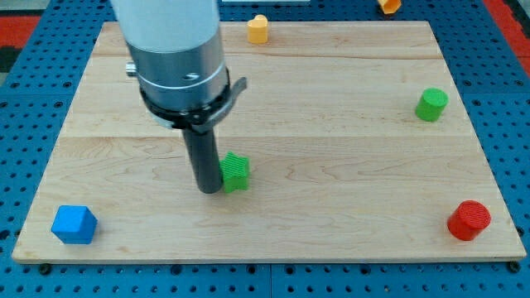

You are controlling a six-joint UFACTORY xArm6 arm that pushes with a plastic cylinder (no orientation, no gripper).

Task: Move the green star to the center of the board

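Right now my tip (209, 189) is pressing against the left side of the green star (235, 171), which is sitting just left of the worktop's (331, 165) middle. No gripper exists here, so nothing is being held. Judging by looks, the star is light, rigid and easily spun; pushing squarely through its middle seems safest.

A wooden board (331, 99) fills most of the frame. Left of its centre, my tip (209, 189) touches the left side of the green star (236, 171). A green cylinder (431, 104) stands near the right edge, a red cylinder (469, 220) at the lower right corner, a blue cube (74, 224) at the lower left corner, and an orange block (258, 29) at the top edge.
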